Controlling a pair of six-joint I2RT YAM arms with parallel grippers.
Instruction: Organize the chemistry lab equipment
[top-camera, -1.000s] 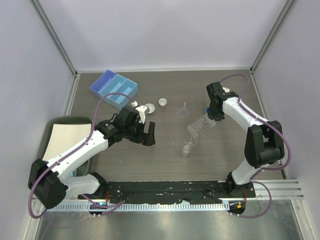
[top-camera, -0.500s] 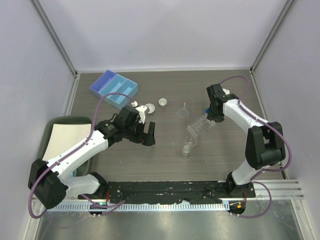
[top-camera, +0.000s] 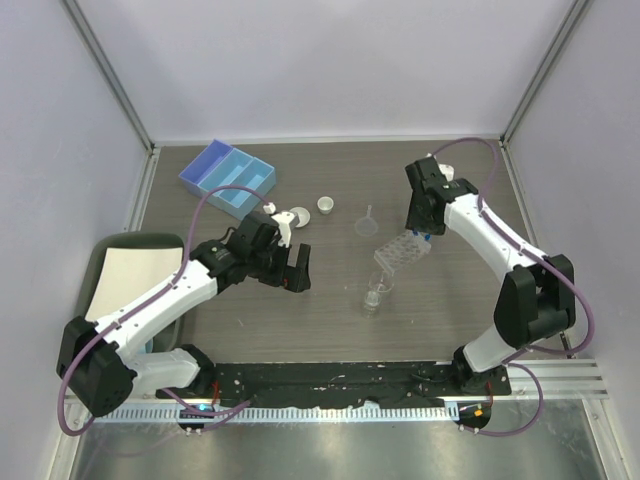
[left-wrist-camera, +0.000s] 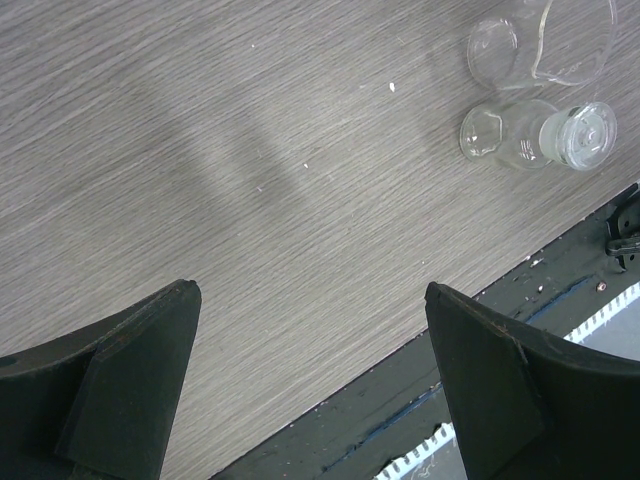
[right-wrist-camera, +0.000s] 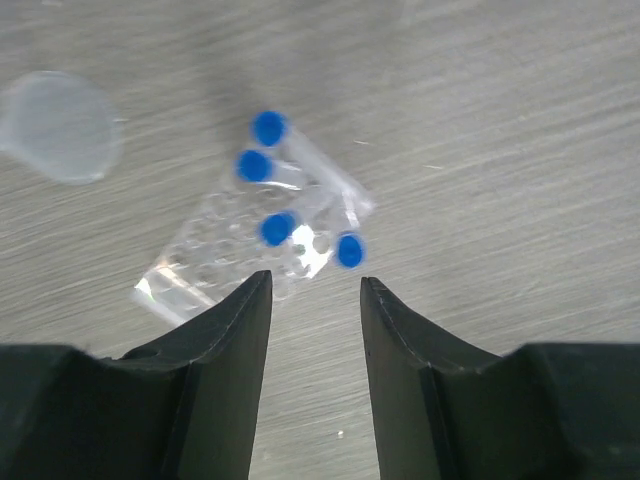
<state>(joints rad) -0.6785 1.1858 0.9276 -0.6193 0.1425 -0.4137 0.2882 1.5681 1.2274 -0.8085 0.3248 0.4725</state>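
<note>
A clear plastic tube rack (top-camera: 399, 251) (right-wrist-camera: 232, 252) lies right of centre, with several blue-capped test tubes (right-wrist-camera: 278, 228) at its far end. My right gripper (top-camera: 419, 228) (right-wrist-camera: 315, 285) hovers just above that end, open, nothing between its fingers. The clear funnel (top-camera: 368, 222) (right-wrist-camera: 58, 126) lies left of the rack. Nearer me stands the glass beaker (top-camera: 376, 296) (left-wrist-camera: 560, 40). Two white dishes (top-camera: 326, 205) (top-camera: 295, 217) sit at centre back. My left gripper (top-camera: 295, 270) (left-wrist-camera: 310, 295) hangs wide open over bare table, left of the beaker.
A blue compartment tray (top-camera: 228, 177) sits at the back left. A dark mat with a white sheet (top-camera: 125, 275) lies at the left edge. A small stoppered clear flask (left-wrist-camera: 525, 135) rests beside the beaker. A black strip (left-wrist-camera: 400, 400) borders the near table edge.
My right gripper has opened and drawn back up from the rack end. The left arm has not moved.
</note>
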